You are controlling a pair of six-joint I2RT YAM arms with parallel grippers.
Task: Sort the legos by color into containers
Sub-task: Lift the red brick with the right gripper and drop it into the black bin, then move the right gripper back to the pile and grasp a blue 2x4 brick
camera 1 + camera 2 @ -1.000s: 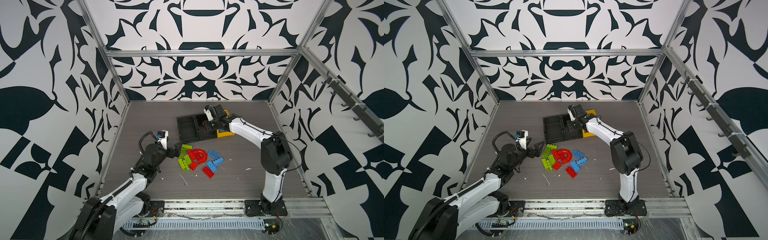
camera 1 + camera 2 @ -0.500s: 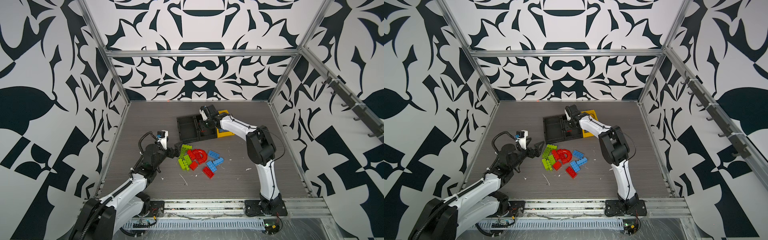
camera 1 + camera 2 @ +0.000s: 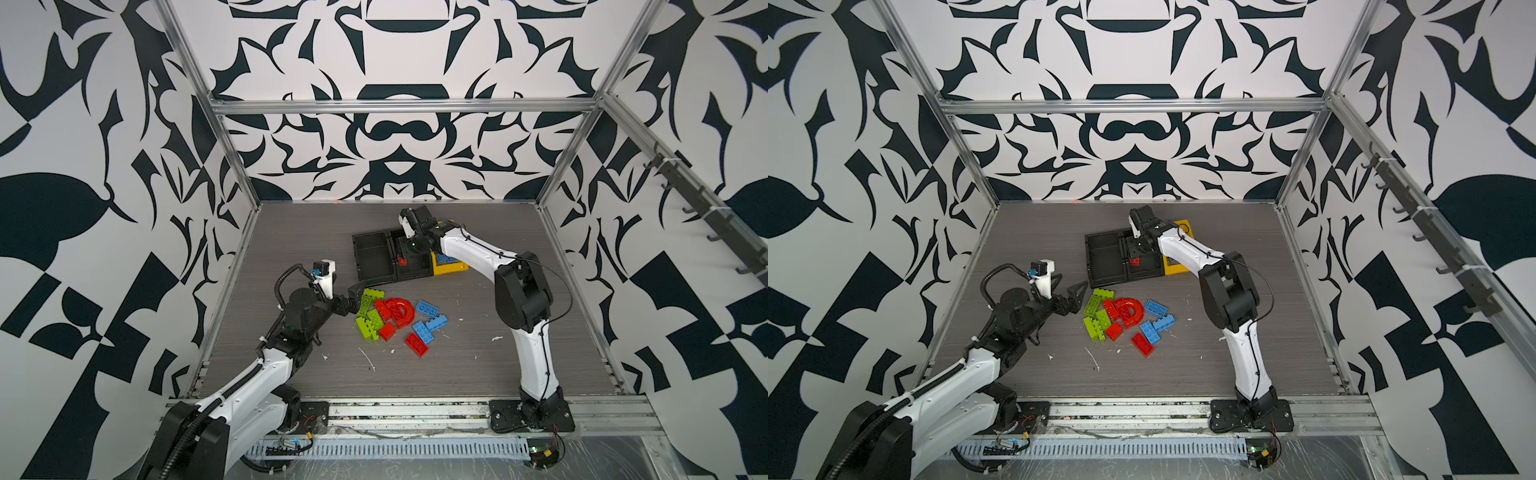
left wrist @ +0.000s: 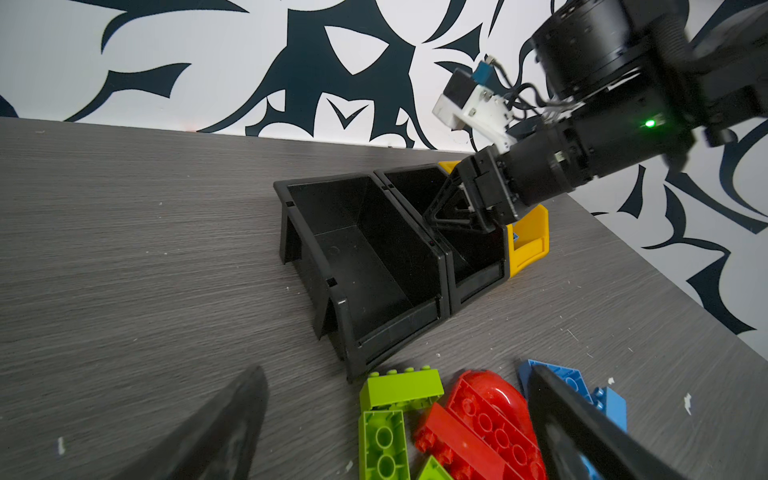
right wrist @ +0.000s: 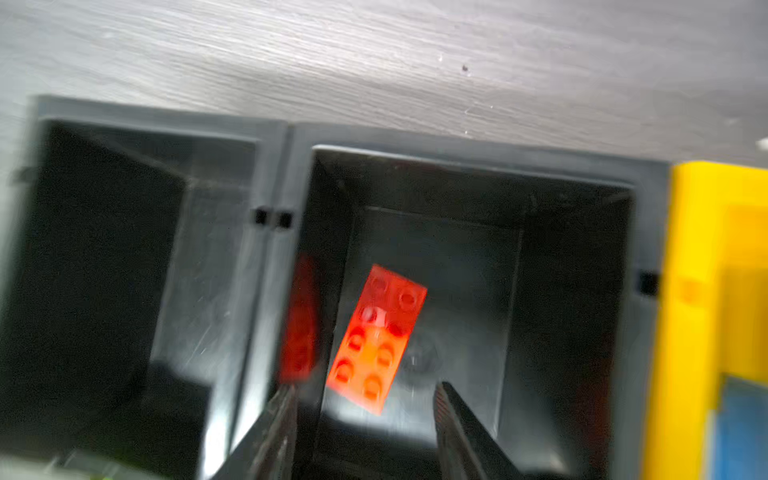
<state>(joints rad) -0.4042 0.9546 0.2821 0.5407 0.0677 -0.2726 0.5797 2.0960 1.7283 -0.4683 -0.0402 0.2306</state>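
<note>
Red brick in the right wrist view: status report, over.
Right tool open over middle black bin. Red brick inside, not gripped. Left tool open beside the brick pile. Nothing blocking.

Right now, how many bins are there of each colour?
Black bins: 2
Yellow bins: 1
Total: 3

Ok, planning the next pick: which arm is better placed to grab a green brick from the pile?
Left. The open left gripper sits right beside the green bricks; the right gripper hangs over the middle black bin, well away from them.
</note>
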